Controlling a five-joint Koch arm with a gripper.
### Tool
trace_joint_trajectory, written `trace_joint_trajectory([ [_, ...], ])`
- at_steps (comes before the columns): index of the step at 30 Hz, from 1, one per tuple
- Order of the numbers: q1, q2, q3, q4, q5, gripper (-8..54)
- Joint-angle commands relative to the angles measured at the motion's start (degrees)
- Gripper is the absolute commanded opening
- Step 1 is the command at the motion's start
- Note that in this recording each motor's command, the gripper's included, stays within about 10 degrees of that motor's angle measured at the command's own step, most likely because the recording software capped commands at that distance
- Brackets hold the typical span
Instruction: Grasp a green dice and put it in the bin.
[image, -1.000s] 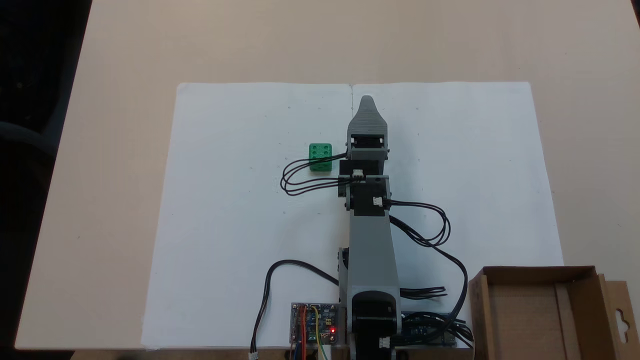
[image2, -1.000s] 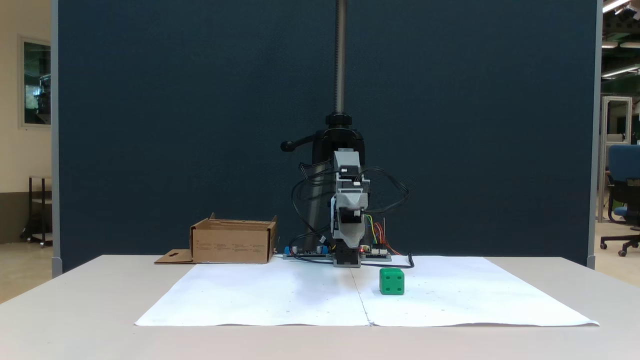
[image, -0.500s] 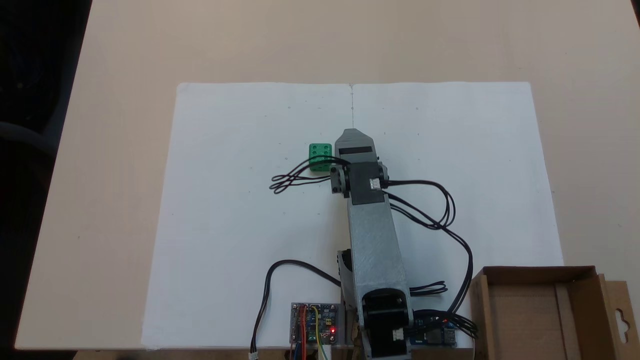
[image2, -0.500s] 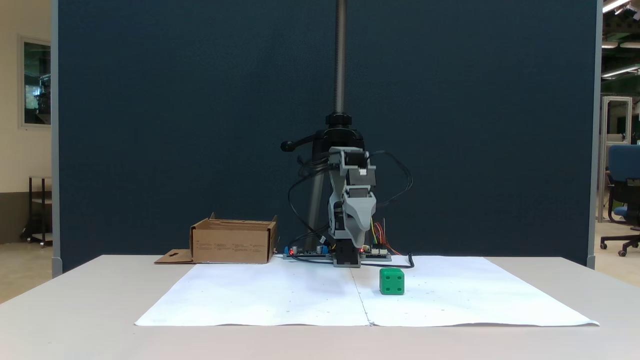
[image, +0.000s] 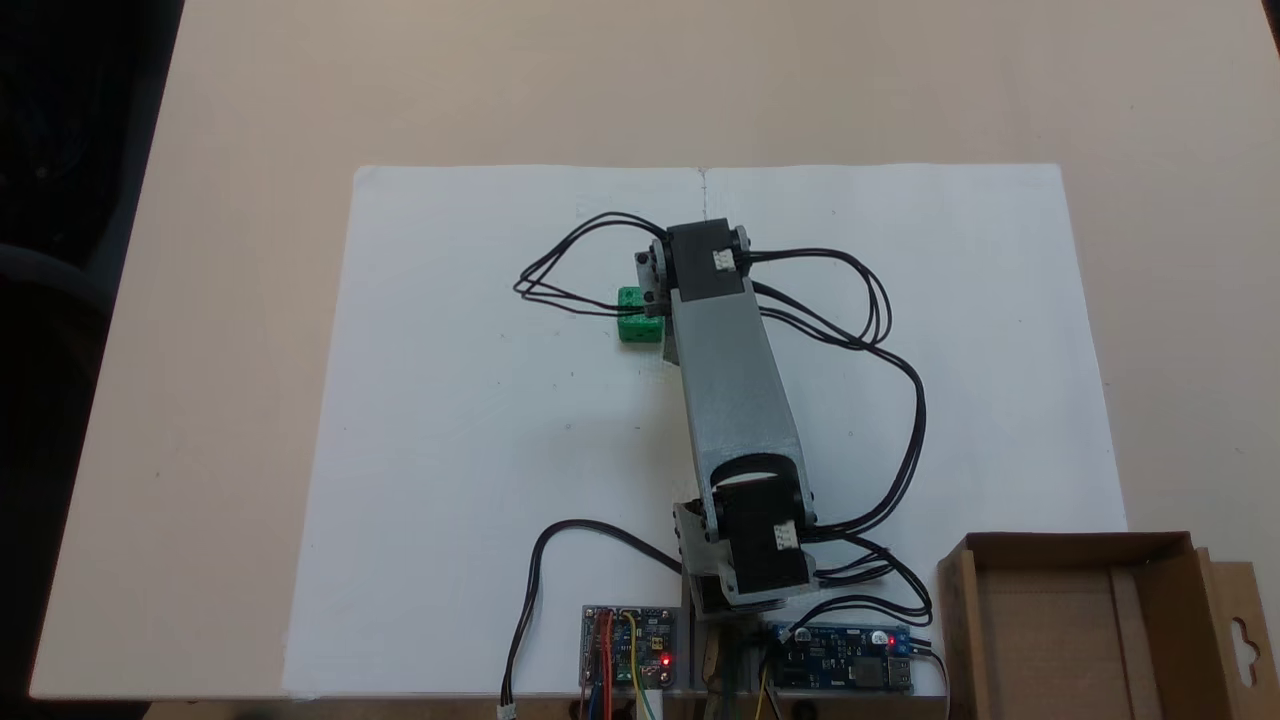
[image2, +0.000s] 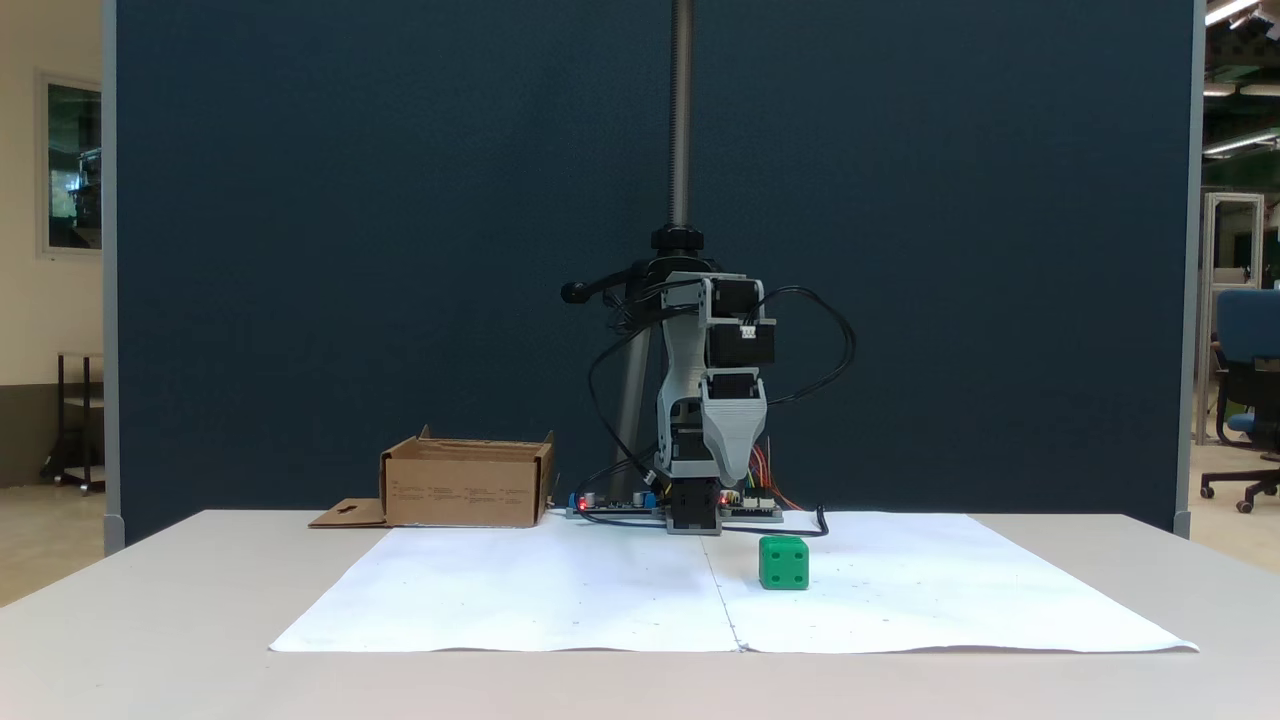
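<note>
In the front fixed view, going left to right, the bin (image2: 467, 484) sits at the far left of the table (image2: 150, 620), just off the corner of the white paper (image2: 560, 590); then comes the arm's base with its boards (image2: 745, 505), the end effector (image2: 737, 470) pointing down above the paper, and the die (image2: 783, 562) resting on the paper a little right of the centre seam. The end effector hangs well above the die and slightly left of it here; only one grey tapered jaw faces the camera, so I cannot tell whether it is parted or closed. It holds nothing. In the top fixed view the die (image: 634, 320) lies just left of the arm's upper link (image: 735, 380), half hidden by a wrist motor and a loop of black cable (image: 560, 290), and the bin (image: 960, 620) is at lower right, well apart from the die. The reach is well under way, I judge. The main risk is the sideways offset: a descent from this line would bring a jaw down onto the die's top or edge and knock it away across the smooth paper. The dangling cable loop could also brush the die and shift it before the jaws arrive
</note>
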Motion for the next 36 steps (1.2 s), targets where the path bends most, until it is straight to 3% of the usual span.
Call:
trace_joint_trajectory([
  [1, -1.49, -0.26, -3.78, 2.2, 6.77, 41.6],
  [12, -5.63, -6.77, -5.8, 1.76, 12.57, 41.7],
  [36, -8.09, -17.75, -6.68, -6.33, 13.1, 41.7],
])
